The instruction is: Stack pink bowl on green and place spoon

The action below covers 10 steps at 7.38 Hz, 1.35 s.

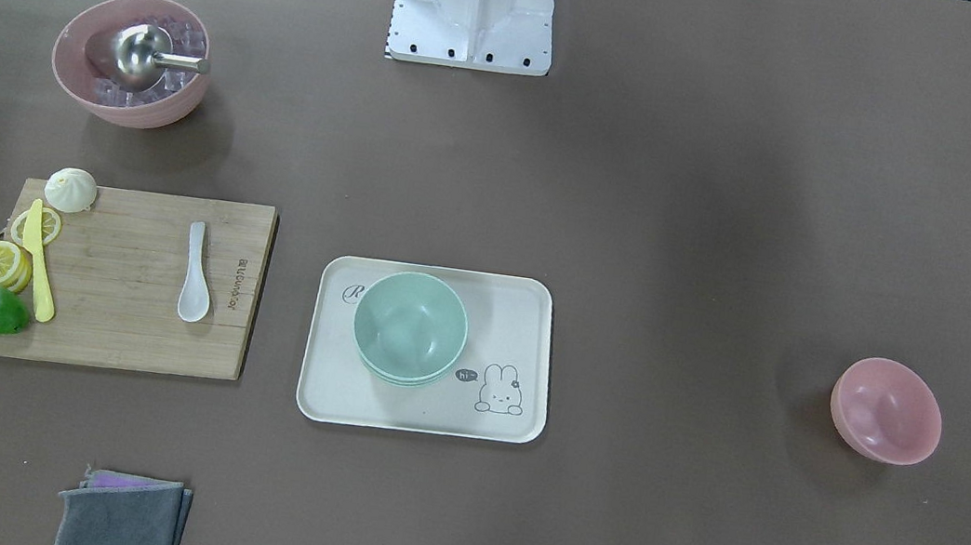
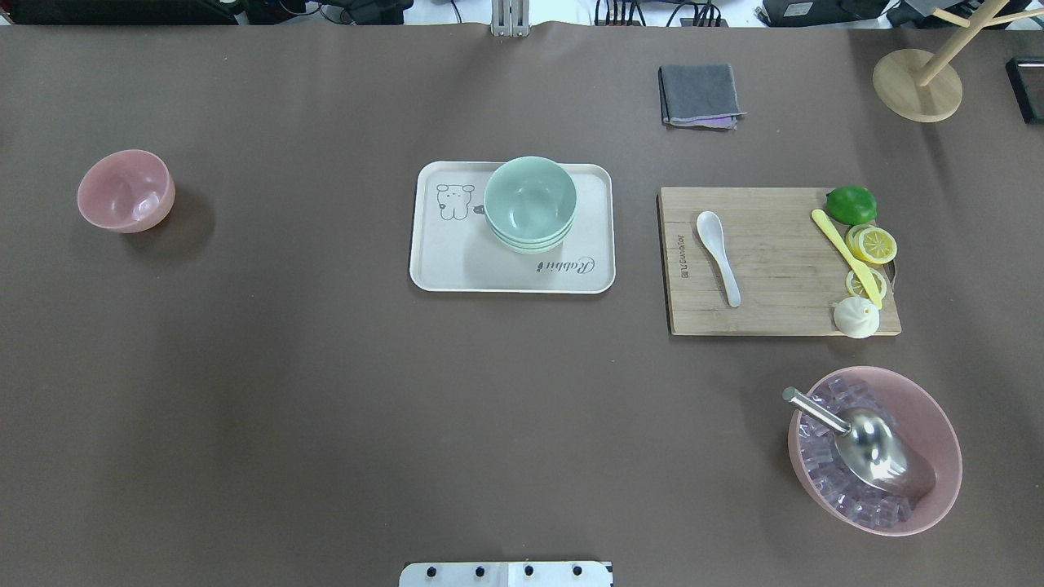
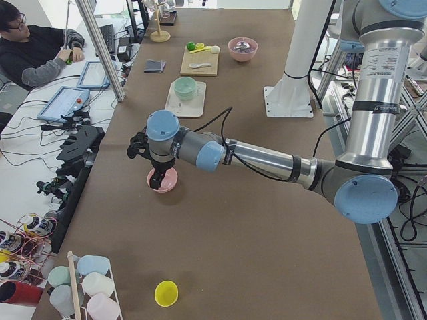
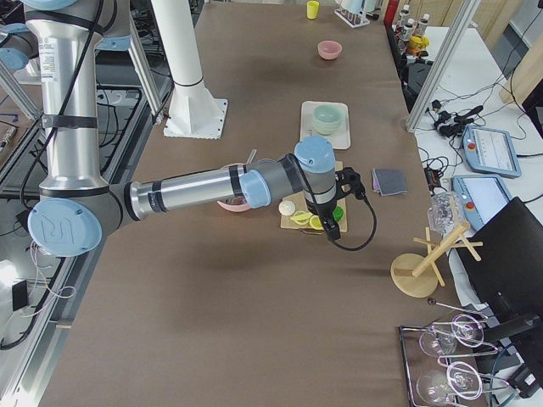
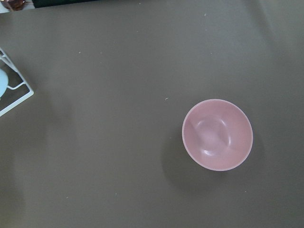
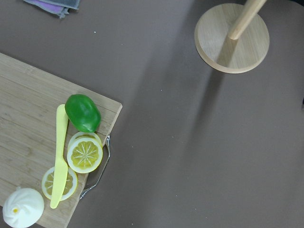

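An empty pink bowl [image 1: 886, 411] stands alone on the brown table, on my left [image 2: 126, 191]. It sits right of centre in the left wrist view [image 5: 217, 135]. Stacked green bowls [image 1: 410, 326] sit on a white rabbit tray [image 1: 517, 314] at mid-table [image 2: 530, 204]. A white spoon [image 1: 196, 272] lies on a wooden cutting board [image 1: 125, 300], also in the overhead view [image 2: 718, 254]. My left gripper [image 3: 156, 180] hangs over the pink bowl [image 3: 167, 183]. My right gripper [image 4: 325, 229] hangs over the board's fruit end. I cannot tell whether either is open or shut.
On the board lie a lime [image 2: 851, 204], lemon slices [image 2: 873, 244], a yellow knife [image 2: 844, 254] and a bun [image 2: 855, 317]. A larger pink bowl of ice with a metal scoop [image 2: 874, 448] stands near my right. A grey cloth [image 2: 700, 94] and a wooden stand [image 2: 917, 86] lie beyond.
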Available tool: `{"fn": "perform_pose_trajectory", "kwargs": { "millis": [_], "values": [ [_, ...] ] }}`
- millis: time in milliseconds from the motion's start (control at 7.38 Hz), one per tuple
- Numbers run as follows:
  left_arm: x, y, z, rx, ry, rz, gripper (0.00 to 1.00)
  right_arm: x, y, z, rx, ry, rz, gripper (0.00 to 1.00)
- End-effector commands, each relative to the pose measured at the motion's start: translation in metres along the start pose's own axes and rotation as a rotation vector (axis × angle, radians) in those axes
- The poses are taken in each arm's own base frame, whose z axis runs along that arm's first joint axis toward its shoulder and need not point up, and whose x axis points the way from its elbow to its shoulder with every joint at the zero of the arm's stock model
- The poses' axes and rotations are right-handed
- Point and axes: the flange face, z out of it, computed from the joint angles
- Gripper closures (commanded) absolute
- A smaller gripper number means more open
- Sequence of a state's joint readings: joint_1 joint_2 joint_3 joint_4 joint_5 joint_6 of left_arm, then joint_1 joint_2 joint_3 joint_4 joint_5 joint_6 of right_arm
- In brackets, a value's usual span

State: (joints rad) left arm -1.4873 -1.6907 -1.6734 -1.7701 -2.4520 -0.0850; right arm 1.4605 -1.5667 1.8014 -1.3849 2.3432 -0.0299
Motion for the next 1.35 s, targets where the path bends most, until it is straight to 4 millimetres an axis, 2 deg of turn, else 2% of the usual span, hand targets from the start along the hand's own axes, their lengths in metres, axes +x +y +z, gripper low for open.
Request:
{"fn": "perform_pose_trajectory", "kwargs": {
  "millis": [0,135,271,406,542,677,813,948,1084,1219],
  "values": [
    [0.009,-0.047,0.052,-0.061,0.021,0.03,0.01,-0.013,-0.026,0.03,-0.034,-0.02,-0.043,0.0],
    [-0.002,-0.06,0.076,-0.087,0.013,0.022,0.01,-0.021,-0.03,0.045,-0.057,-0.008,-0.06,0.0],
    [-0.008,-0.059,0.103,-0.116,-0.003,0.019,0.01,-0.03,-0.036,0.059,-0.078,-0.01,-0.042,0.0],
    [-0.001,-0.063,0.132,-0.155,-0.046,0.025,0.01,-0.041,-0.046,0.076,-0.1,-0.019,-0.002,0.0],
    [0.017,-0.064,0.16,-0.171,-0.076,-0.025,0.01,-0.049,-0.048,0.088,-0.118,-0.027,0.011,0.0],
    [0.025,-0.062,0.181,-0.137,-0.105,-0.079,0.01,-0.051,-0.052,0.089,-0.118,-0.028,0.019,0.0],
    [0.019,-0.053,0.207,-0.117,-0.12,-0.082,0.02,-0.051,-0.052,0.089,-0.118,-0.028,0.02,0.0],
    [0.02,-0.056,0.209,-0.111,-0.116,-0.075,0.03,-0.051,-0.052,0.089,-0.118,-0.028,0.02,0.0],
    [0.022,-0.057,0.208,-0.108,-0.109,-0.072,0.16,-0.051,-0.052,0.089,-0.118,-0.028,0.021,0.0],
    [0.021,-0.056,0.208,-0.109,-0.108,-0.07,0.38,-0.051,-0.052,0.089,-0.118,-0.028,0.02,0.0]
  ]
}}
